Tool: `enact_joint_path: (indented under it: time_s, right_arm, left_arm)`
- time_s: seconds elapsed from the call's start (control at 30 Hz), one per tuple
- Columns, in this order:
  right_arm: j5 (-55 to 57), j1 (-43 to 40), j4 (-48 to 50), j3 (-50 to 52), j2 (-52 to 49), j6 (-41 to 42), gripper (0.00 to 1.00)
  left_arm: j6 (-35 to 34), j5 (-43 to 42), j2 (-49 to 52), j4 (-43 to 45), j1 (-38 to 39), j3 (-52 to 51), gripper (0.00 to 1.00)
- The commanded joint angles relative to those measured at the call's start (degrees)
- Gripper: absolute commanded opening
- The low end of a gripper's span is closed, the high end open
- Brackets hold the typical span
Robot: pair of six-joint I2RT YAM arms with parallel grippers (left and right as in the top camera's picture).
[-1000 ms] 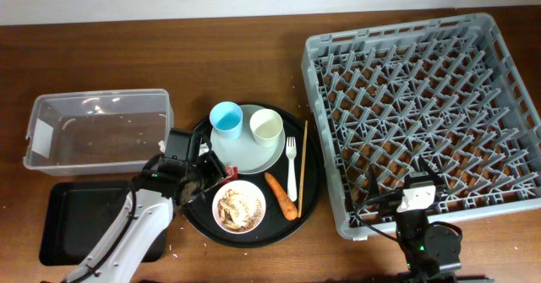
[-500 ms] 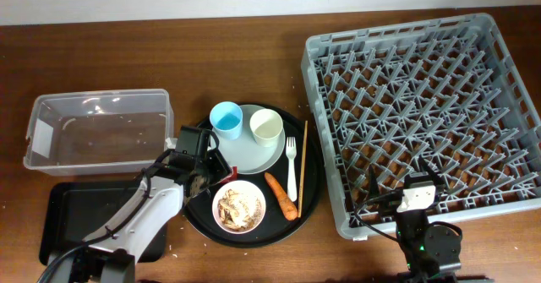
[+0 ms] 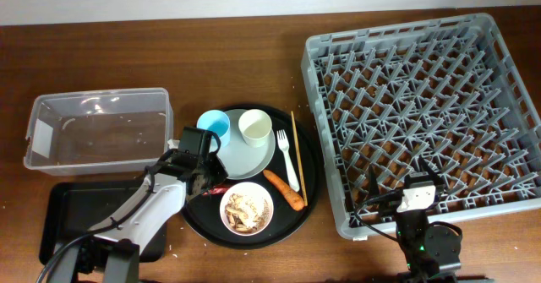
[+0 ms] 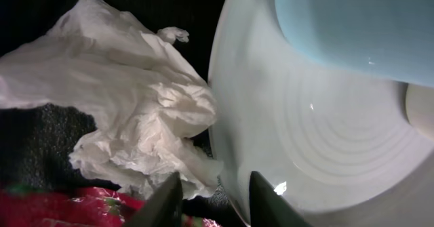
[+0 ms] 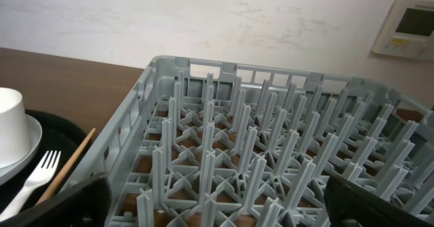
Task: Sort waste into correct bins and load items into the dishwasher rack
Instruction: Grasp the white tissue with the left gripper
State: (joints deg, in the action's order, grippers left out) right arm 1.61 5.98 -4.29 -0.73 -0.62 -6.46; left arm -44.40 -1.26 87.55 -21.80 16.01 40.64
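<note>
The crumpled white tissue [image 4: 129, 98] lies just beyond the left fingers [image 4: 164, 201], against the pale plate [image 4: 325, 152]; whether they clench it I cannot tell. The right fingers [image 5: 61, 210] gape, empty.

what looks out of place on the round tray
A crumpled white tissue lies on the black round tray, pressed against the rim of the pale plate, with a red wrapper beside it. A carrot lies loose by the pink bowl of food scraps.

Overhead straight down, left wrist close over plate [image 4: 325, 139], right wrist facing rack [image 5: 207, 162]
</note>
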Motion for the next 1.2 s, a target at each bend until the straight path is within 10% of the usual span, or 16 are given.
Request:
enact_joint_path:
  time_s: [0.0, 0.53, 0.7, 1.17]
  right_arm:
    - [0.3, -0.5, -0.2, 0.4, 0.4, -0.2, 0.99]
    - [0.3, -0.5, -0.2, 0.4, 0.4, -0.2, 0.99]
    - [0.3, -0.5, -0.2, 0.4, 0.4, -0.2, 0.99]
    - [0.3, -0.5, -0.2, 0.4, 0.4, -0.2, 0.99]
  left_arm:
    - [0.6, 0.0, 0.6, -0.2, 0.1, -0.3, 0.28]
    - [5.7, 0.7, -1.2, -4.7, 0.1, 4.1, 0.07]
    - [8.1, 1.3, -4.1, -14.3, 0.1, 12.9, 0.55]
    - [1.3, 16.1, -4.0, -21.5, 0.1, 10.6, 0.53]
